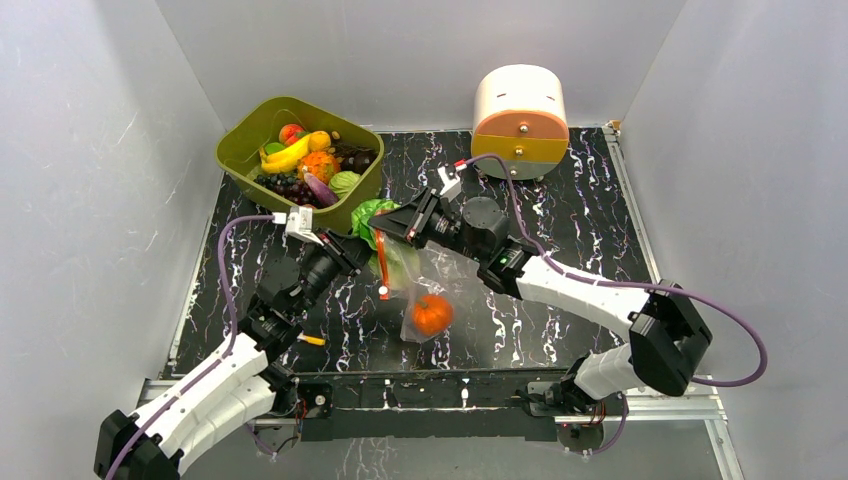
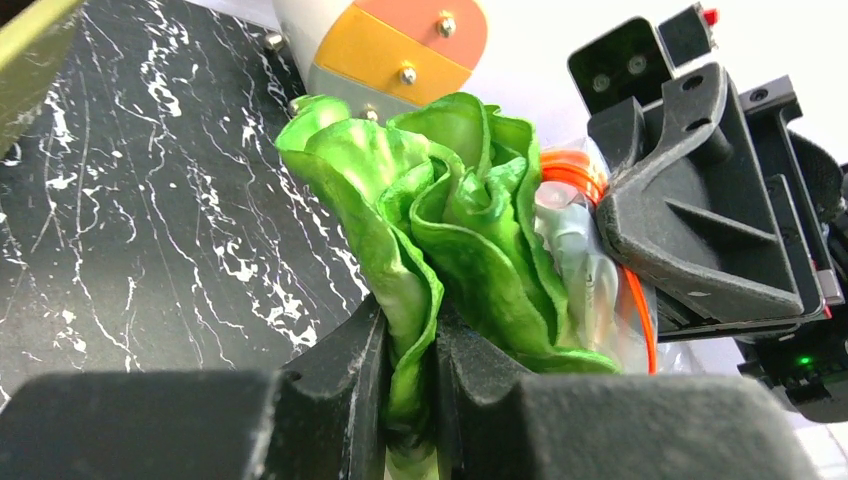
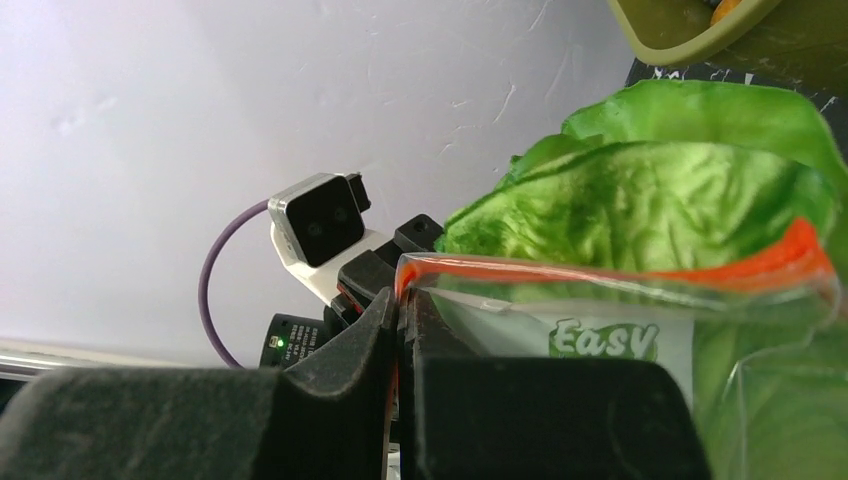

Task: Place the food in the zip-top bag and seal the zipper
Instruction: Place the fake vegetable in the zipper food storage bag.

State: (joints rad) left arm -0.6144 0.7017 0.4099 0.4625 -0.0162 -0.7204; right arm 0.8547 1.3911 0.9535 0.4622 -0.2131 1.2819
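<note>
The word "Easy" stands in white, slanted letters edged with green on a white patch [image 3: 612, 345] printed on the clear zip-top bag [image 3: 480, 312], just under its red-orange zipper [image 3: 600, 270]. It is the only writing that can be read in the three views.

Bright, even diffuse light, barely any shadows on the desk [image 1: 500, 340], tho its front edge is dimmer. Top cam sharp; wrist cams soft up close, bg blown white in left one.

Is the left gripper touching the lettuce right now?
Touching. The left wrist view shows the left gripper shut on the lettuce, leaf base pinched between its jaws.
</note>
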